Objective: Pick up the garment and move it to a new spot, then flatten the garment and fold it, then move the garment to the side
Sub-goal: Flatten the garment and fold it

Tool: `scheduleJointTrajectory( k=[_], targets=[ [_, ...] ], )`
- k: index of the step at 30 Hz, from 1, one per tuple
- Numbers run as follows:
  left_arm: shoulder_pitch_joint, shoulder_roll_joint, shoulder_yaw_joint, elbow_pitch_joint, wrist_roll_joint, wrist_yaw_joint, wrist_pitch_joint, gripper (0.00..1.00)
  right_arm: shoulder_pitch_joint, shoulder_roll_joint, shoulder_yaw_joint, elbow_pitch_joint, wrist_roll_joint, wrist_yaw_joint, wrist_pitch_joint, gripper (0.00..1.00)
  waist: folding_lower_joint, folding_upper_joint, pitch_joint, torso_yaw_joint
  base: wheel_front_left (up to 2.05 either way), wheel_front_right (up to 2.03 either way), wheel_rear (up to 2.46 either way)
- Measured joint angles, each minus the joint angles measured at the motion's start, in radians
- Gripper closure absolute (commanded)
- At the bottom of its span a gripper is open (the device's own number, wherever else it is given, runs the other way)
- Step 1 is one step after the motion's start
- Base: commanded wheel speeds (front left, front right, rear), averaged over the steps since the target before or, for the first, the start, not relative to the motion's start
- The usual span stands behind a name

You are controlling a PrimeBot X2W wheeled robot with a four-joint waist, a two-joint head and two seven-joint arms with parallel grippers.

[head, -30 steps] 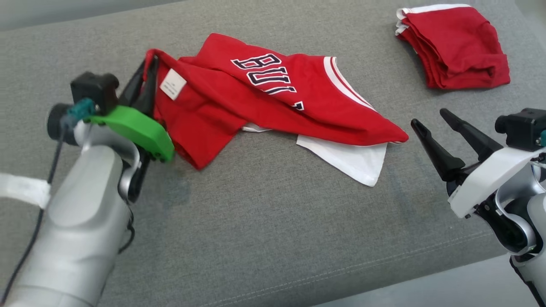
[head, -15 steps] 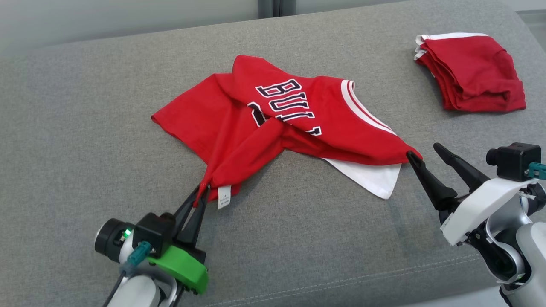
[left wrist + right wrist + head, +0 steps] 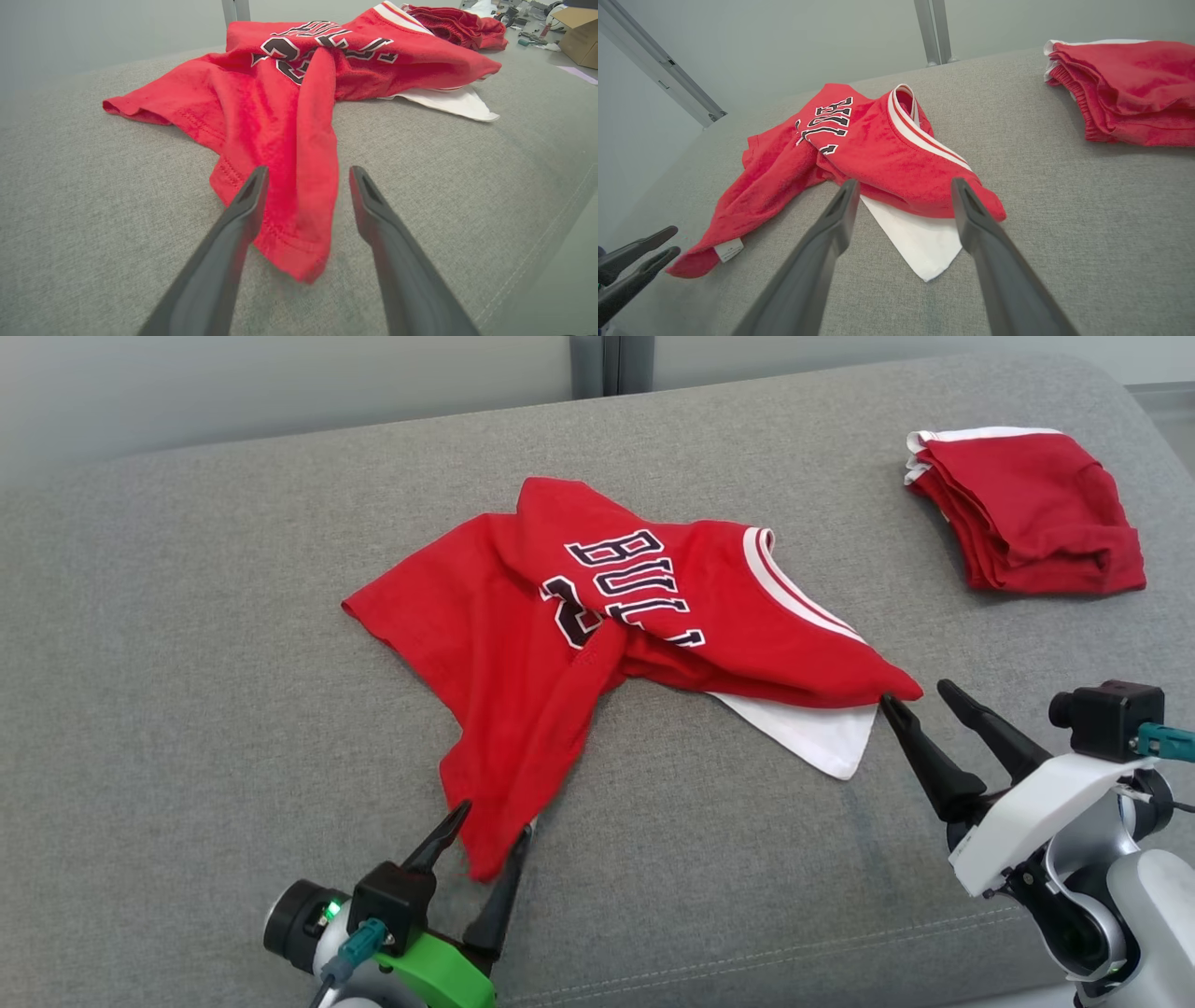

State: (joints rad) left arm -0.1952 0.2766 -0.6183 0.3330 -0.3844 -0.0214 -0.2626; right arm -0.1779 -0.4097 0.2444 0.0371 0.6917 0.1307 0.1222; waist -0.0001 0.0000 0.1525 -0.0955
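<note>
Three views, one grey cushion (image 3: 187, 709).
It is overlooked from the head; the red garment (image 3: 523, 644) is shared by both low, close wrist views.

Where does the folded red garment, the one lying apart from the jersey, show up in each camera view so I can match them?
Head view: folded red garment at upper right, apart from the jersey.
Left wrist view: folded red garment at top right, behind the jersey.
Right wrist view: folded red garment at upper right, running to the edge.
Shared landmark: the white corner poking out under the jersey.
</note>
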Motion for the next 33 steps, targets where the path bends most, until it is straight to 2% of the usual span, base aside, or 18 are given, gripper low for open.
scheduleJointTrajectory(
  k=[11,21,33],
  targets=[
    [0.090,-0.046,0.054,-0.009,0.016,-0.018,0.000,0.00,0.030,0.028,-0.016,0.017,0.000,0.000,-0.020,0.00,0.0000,0.0000,-0.013,0.015,0.00,0.00,0.00],
    [0.164,-0.095,0.223,-0.135,-0.029,0.037,0.000,0.00,0.035,0.123,-0.167,0.058,-0.103,0.000,-0.063,0.00,0.0000,0.0000,-0.040,0.020,0.00,0.00,0.00],
    [0.230,-0.084,0.338,-0.219,-0.071,0.123,0.002,0.00,0.091,0.242,-0.268,-0.010,-0.302,0.000,-0.109,0.00,0.0000,0.0000,-0.092,0.019,0.00,0.00,0.00]
  ],
)
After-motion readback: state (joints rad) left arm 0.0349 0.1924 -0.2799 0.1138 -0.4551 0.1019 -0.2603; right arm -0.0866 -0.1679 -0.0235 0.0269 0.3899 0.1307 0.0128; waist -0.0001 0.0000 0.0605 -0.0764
